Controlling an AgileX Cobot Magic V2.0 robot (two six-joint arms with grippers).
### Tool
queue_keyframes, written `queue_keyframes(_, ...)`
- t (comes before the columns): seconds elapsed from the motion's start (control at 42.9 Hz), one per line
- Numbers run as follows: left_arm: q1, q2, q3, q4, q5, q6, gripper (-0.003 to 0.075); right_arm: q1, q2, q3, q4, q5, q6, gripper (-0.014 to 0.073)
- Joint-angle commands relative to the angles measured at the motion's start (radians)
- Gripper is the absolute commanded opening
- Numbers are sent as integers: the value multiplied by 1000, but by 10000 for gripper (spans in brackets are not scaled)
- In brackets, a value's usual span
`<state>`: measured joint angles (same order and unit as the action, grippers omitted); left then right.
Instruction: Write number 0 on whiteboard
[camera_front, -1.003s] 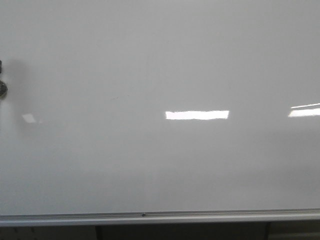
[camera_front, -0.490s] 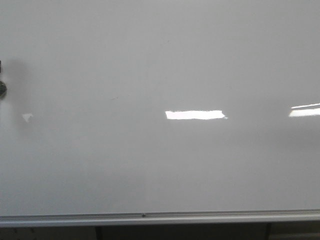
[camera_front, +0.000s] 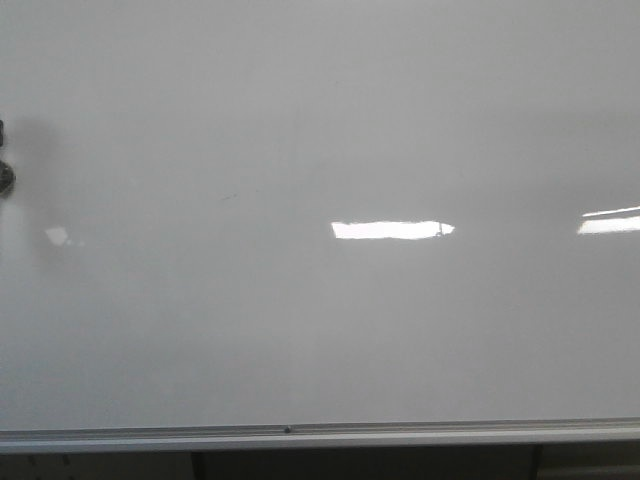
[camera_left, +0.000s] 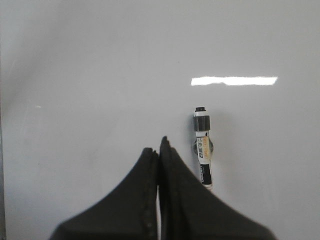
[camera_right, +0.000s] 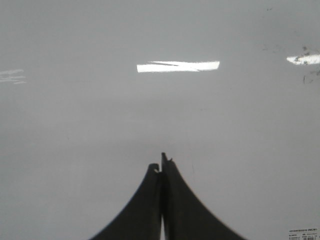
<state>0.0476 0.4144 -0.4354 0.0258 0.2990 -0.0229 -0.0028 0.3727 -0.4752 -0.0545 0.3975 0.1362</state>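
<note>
**Since no 0 is drawn yet: get the marker first**

Whiteboard (camera_front: 320, 130) bare, grey rim along bottom edge. Marker (camera_left: 202, 147) clings near left gripper (camera_left: 159, 150); both grippers' jaws together, right gripper (camera_right: 161, 165) too. I open left, approach marker barrel squarely, clamp mid-body.

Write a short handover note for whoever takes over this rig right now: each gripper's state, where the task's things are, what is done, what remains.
Left gripper: shut, empty.
Right gripper: shut, empty.
Whiteboard: fills the front view, no 0 drawn on it; only a faint speck and light reflections show.
Marker: lies on the board beside the left gripper, not held.
Done: nothing visible.
Left: pick up the marker, probably with the left arm, and draw the 0.
</note>
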Motion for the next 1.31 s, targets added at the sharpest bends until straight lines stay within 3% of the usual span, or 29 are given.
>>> queue_keyframes(0.0,-1,17,-38,-3,-73,3,99,2,17,-37,-12,-70,-5,10)
queue_keyframes(0.163,-1,17,-35,-3,-73,3,550,2,17,-37,-12,-71,-5,325)
queue_keyframes(0.233,-1,17,-35,-3,-73,3,700,2,17,-36,-12,-71,-5,453)
queue_keyframes(0.257,-1,17,-35,-3,-76,3,711,2,17,-36,-12,-71,-5,471)
queue_keyframes(0.327,-1,17,-33,-26,-89,3,675,2,17,-36,-12,-71,-5,523)
queue_keyframes(0.56,-3,149,-46,-58,-115,3,577,3,17,-36,-12,-72,-5,520)
queue_keyframes(0.77,-83,423,-113,-62,-142,3,577,3,17,-36,-12,-72,-5,520)
queue_keyframes(0.91,-166,612,-153,-74,-250,-2,578,3,17,-36,-12,-71,-5,520)
queue_keyframes(1.05,-169,780,-190,-127,-367,-3,578,3,17,-36,-12,-71,-5,520)
queue_keyframes(1.283,-169,990,-248,-135,-436,-3,578,3,17,-36,-12,-71,-5,520)
